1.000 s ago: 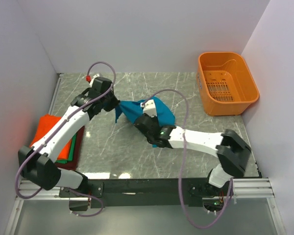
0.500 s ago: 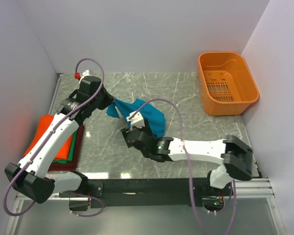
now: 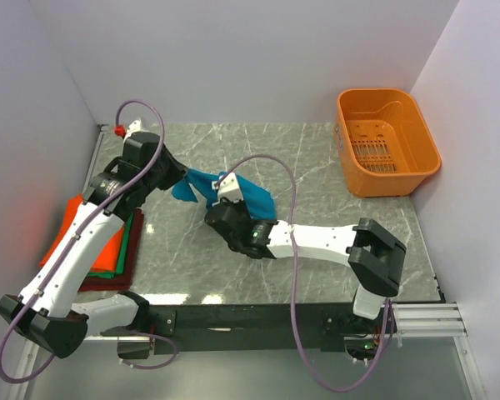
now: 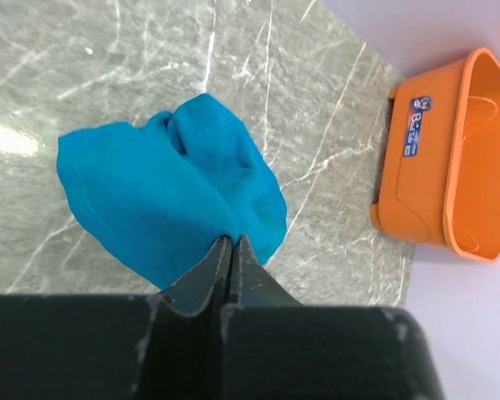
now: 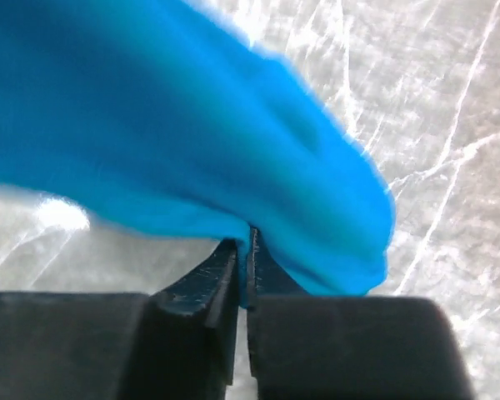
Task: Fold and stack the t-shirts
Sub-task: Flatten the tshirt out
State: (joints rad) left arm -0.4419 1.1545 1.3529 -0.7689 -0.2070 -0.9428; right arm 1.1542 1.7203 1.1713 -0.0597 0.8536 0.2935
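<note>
2 closed pinches, left gripper [image 4: 232,243] and right gripper [image 5: 243,246], hold the crumpled teal-blue soft cloth t-shirt [image 4: 150,192], apparently for spreading; next, pull it taut and flat.

You have a teal shirt [image 4: 167,192] of soft, matt cloth, creased. Your table [image 4: 83,67] looks like polished grey stone, with glare on it. The basket [image 4: 450,158] is smooth, slightly glossy orange plastic. The left fingers [image 4: 196,287] are matt black.
</note>
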